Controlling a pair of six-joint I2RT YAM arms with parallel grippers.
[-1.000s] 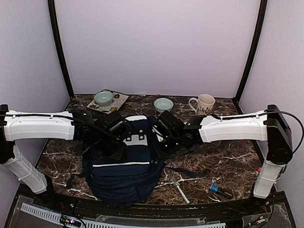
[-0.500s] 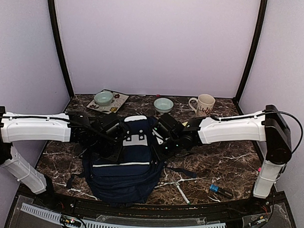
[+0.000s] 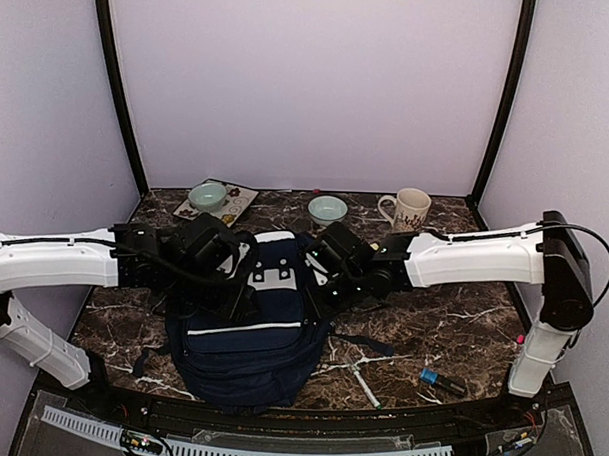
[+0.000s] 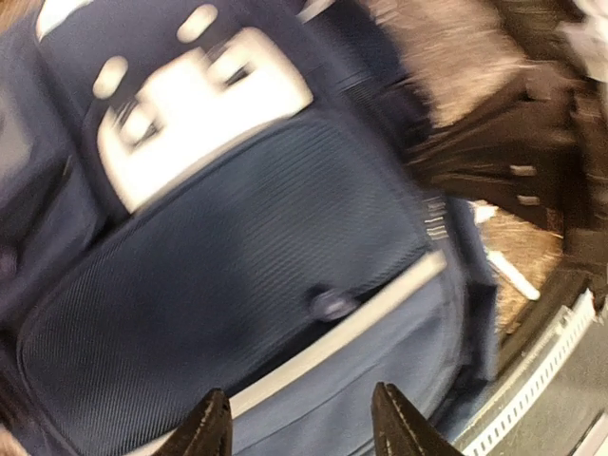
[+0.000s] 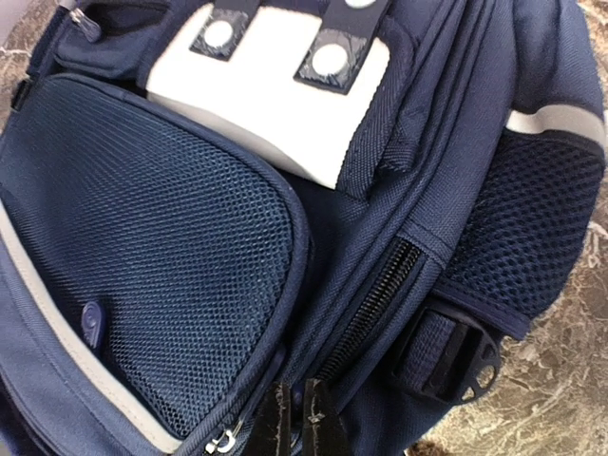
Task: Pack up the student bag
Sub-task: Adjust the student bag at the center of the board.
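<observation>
The student bag (image 3: 246, 336) is laid flat on the surface (image 3: 451, 323), long axis near-to-far. The right fingers (image 5: 282, 423) are pressed shut at its right-side zipper (image 5: 375, 304), possibly pinching fabric; the left fingers (image 4: 211, 432) are held half apart over the front.

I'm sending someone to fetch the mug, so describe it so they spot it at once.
On the dark marble table, follow the back edge to the right corner. The mug stands there, right of a pale green bowl; it alone is cream and has a handle.
</observation>
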